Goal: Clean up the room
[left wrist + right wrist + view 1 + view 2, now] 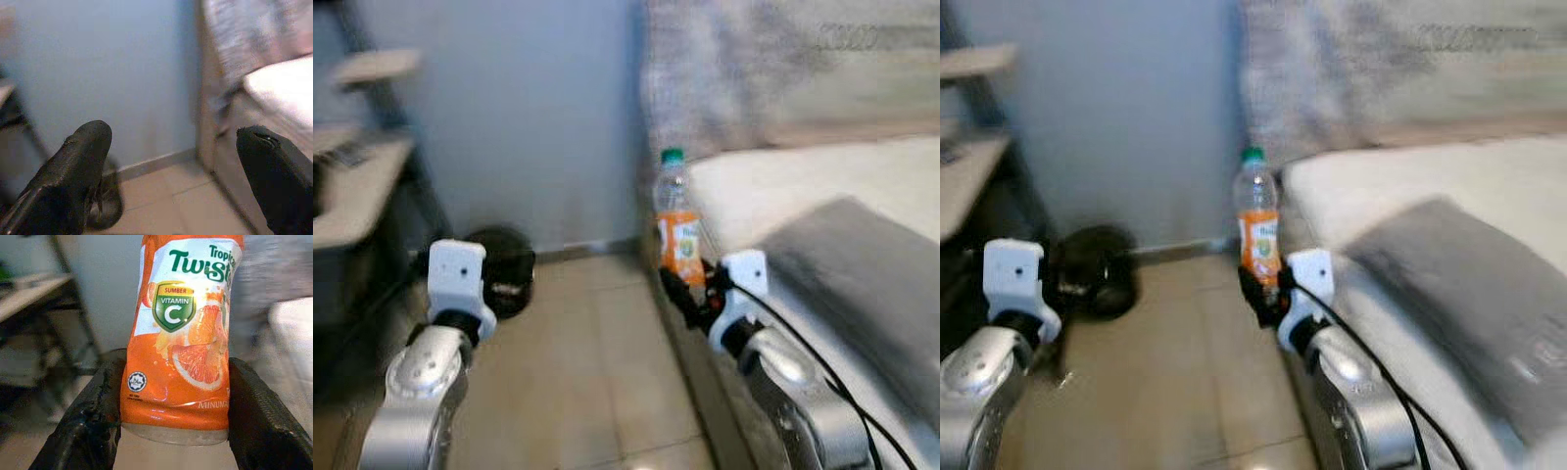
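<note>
My right tool [690, 294] is clamped on the orange drink bottle [677, 227], holding it upright beside the bed [822, 196] so I can carry it off, I judge, while my left tool [166, 171] hangs with its fingers apart above the floor [597, 372].

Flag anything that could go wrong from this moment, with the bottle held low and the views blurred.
1. The right gripper clamps the bottle near its base, so the tall, upright body could tip or slide out as the robot moves.
2. The bed edge sits close beside the right arm; a swing could knock the bottle against it.
3. A dark round object lies on the floor by the wall, a possible trip hazard if the robot heads there.
</note>
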`<state>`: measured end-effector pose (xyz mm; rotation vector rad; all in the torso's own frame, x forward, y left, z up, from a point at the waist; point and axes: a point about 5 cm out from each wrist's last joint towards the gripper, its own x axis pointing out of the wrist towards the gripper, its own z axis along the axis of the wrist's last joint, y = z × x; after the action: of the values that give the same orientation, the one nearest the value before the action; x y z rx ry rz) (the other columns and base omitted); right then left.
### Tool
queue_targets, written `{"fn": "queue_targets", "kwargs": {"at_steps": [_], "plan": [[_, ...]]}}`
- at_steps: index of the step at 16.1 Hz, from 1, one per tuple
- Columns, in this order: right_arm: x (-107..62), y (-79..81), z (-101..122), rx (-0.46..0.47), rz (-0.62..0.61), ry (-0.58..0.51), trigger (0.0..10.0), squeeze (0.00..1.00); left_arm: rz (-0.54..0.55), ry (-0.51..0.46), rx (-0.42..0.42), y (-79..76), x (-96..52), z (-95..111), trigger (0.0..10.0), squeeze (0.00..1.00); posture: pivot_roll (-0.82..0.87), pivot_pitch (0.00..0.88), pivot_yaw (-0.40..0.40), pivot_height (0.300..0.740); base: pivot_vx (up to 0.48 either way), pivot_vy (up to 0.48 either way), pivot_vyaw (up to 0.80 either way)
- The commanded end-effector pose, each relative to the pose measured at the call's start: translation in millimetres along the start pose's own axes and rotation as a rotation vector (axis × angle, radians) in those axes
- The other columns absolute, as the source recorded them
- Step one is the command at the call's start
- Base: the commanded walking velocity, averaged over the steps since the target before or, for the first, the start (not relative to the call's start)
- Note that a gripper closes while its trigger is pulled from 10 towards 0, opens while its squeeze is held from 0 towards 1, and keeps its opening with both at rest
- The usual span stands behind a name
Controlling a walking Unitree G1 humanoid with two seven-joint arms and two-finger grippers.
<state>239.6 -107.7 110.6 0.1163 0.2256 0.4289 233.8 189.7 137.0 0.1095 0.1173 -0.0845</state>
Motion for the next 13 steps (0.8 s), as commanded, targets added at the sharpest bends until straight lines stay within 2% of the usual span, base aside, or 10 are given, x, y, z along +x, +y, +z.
{"fn": "queue_targets", "kwargs": {"at_steps": [1,3,6,7,11,13], "plan": [[-1.9,-11.8,-4.5,-0.053,-0.075,0.033,10.0,0.00,-0.036,-0.019,-0.009,-7.9,1.0,3.5,10.0,0.00,-0.04,0.000,0.002,0.740,0.341,0.000,0.00],[-1.2,-14.3,-5.3,-0.082,-0.098,0.039,10.0,0.00,-0.037,-0.018,-0.009,-7.8,1.4,3.4,10.0,0.00,-0.04,0.000,0.002,0.740,0.339,0.000,0.00],[-2.6,-19.3,-12.0,-0.071,-0.081,0.065,10.0,0.00,-0.041,-0.020,-0.009,-8.0,2.5,4.0,10.0,0.00,-0.04,0.000,0.001,0.740,0.342,0.000,0.00],[-3.9,-21.1,-15.2,-0.040,-0.088,0.073,10.0,0.00,-0.043,-0.020,-0.009,-8.0,2.6,4.0,10.0,0.00,-0.04,0.000,0.001,0.740,0.341,0.000,0.00],[-6.1,-25.4,-18.9,-0.013,-0.138,0.066,10.0,0.00,-0.049,-0.016,-0.010,-8.0,1.7,3.6,10.0,0.00,-0.03,0.000,0.002,0.740,0.341,0.000,0.76],[-7.0,-26.8,-20.9,-0.046,-0.162,0.068,10.0,0.00,-0.057,-0.010,-0.010,-8.7,0.9,2.6,10.0,0.00,-0.03,0.000,0.004,0.740,0.345,0.000,0.00]]}}
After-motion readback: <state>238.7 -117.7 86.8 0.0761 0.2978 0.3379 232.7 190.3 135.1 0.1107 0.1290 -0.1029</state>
